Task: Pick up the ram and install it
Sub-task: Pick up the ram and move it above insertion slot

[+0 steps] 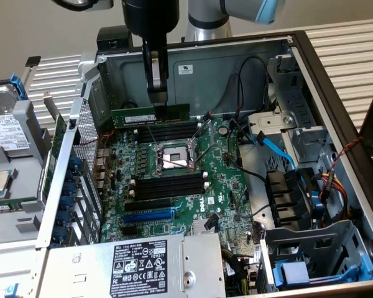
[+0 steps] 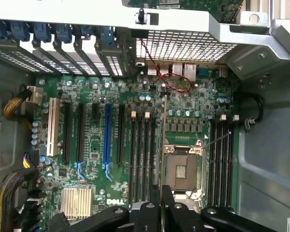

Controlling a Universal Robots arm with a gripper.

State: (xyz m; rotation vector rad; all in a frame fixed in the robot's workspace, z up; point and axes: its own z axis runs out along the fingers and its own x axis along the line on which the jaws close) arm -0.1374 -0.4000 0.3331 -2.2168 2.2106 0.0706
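**Ram pinched in the gripper above the open computer**

Ram (image 1: 174,115) first: the long green stick hangs level, on its long edge, inside the open computer case (image 1: 224,68). The gripper (image 1: 156,100) comes straight down from above, and its two fingers are pressed onto the stick's upper edge near the middle, so both green ends stick out to the sides.

From the exterior view, the stick shows in front of the case's grey back wall and above the far bank of black memory slots (image 1: 168,131). Below that bank lie the processor socket (image 1: 174,158), a second bank of slots (image 1: 168,186) and the blue expansion slot (image 1: 148,215), all on the green motherboard (image 1: 227,180). I cannot tell whether the stick's lower edge touches anything.

Seen from the wrist, the gripper (image 2: 162,208) holds the ram (image 2: 163,140) edge-on, so it reads as one thin line. That line runs just beside the processor socket (image 2: 182,169), between it and the bank of memory slots (image 2: 142,154) that neighbours the blue expansion slot (image 2: 107,140). I cannot say which slot the stick stands over.

Elsewhere, a power supply (image 1: 140,267) with a black label sits at the near edge of the case. A hard drive (image 1: 6,133) lies outside it on the exterior view's left, and a blue cable (image 1: 276,149) crosses the drive cage on the exterior view's right.
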